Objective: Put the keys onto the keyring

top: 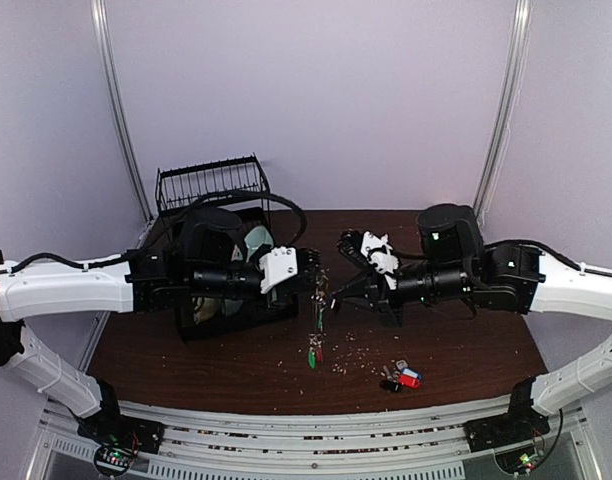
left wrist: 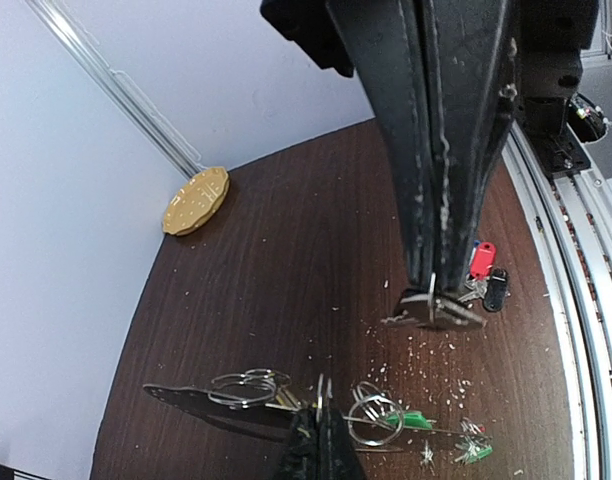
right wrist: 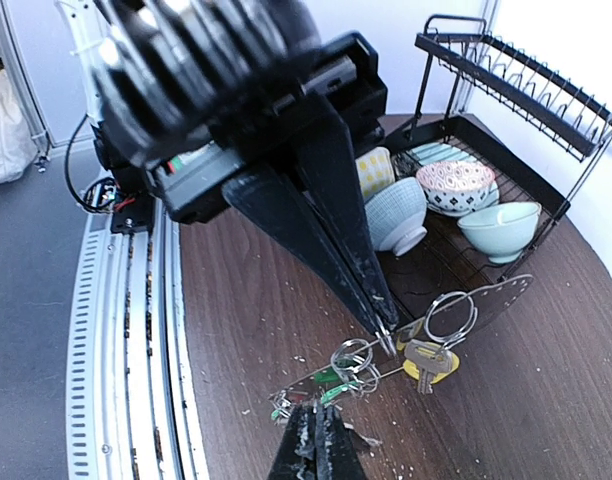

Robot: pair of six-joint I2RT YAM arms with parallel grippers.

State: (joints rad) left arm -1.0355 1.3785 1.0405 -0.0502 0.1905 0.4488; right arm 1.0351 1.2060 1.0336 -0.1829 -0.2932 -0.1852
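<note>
The thin grey-silver wire keyring (right wrist: 358,360) is suspended above the dark brown wooden table (top: 226,365), between the 2 gripper tips, which meet nose to nose at mid-table. Its full outline cannot be told. Small silver keys with green plastic tags (top: 314,355) hang from it, long axis pointing down. A key with a yellow tag (right wrist: 433,366) sits just beside the left gripper. The right gripper is fully closed and appears to pinch a separate key. The left gripper (left wrist: 432,292) is likewise closed, on the ring metal.

The coming move is judged to turn on the loose bunch of keys with red, blue and black tags (top: 401,377). It lies flat on the table, toward the near edge, on the right arm's side. The right gripper is the nearer.

Containers: the black wire dish rack (top: 208,182), far left, holds 3 bowls (right wrist: 454,185) and a yellow checked cup (right wrist: 374,170). The round tan scalloped plate (left wrist: 195,201) lies well apart.
</note>
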